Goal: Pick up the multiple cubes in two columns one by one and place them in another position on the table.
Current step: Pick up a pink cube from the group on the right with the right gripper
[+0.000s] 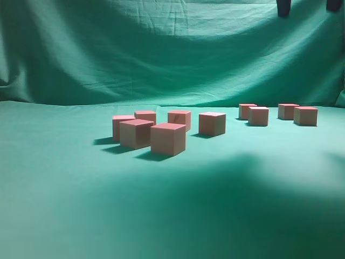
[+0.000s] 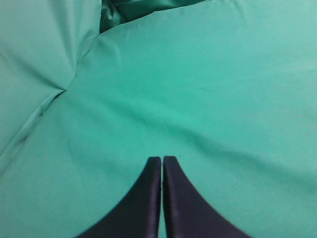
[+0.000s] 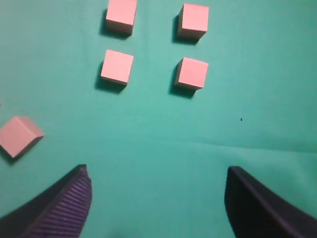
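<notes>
While L pincer (image 2: 162, 161) sits closed, R pincer (image 3: 156, 173) hovers wide above cubes (image 3: 191, 73).

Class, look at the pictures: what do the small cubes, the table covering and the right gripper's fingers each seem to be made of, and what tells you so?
The cubes: probably wood, matte; flat pinkish-tan faces with sharp edges and no shine. The table covering: green cloth, matte; soft wrinkles and folds show. The right gripper fingers: dark, likely plastic or rubber; fine ridges line the inner face of one.
</notes>
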Tool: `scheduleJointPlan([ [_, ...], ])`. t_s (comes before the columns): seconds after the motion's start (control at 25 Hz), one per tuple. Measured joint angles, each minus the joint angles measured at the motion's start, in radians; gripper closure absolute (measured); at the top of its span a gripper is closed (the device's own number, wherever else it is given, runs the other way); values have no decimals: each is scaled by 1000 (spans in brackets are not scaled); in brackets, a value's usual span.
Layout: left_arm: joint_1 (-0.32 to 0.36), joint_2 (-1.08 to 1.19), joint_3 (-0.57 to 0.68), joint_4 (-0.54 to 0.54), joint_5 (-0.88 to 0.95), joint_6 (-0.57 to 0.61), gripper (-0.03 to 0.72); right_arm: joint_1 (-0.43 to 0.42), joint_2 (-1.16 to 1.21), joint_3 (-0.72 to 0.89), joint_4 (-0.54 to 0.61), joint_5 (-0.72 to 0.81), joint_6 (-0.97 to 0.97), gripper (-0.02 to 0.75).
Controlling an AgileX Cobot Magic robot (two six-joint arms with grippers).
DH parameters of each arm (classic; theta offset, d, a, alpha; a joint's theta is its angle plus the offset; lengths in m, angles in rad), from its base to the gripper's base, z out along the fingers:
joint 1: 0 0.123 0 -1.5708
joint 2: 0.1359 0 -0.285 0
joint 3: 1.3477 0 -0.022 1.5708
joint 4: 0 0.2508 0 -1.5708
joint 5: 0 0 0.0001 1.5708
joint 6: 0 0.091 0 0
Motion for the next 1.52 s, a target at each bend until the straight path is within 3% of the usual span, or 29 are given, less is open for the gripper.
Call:
scheduleJointPlan([
  [0.2,0,0,0,0,0,0,688,-51,107,0,56,-94,0,186],
  [0.68,0,0,0,0,0,0,688,-53,335,0,84,-408,-2,186],
  [1.0,0,0,0,0,0,0,688,-53,399,0,84,-467,-6,186],
  [1.2,0,0,0,0,0,0,688,-54,402,0,84,-467,-6,481],
  [1.52,0,0,0,0,0,0,688,-54,346,-2,88,-433,-32,483],
])
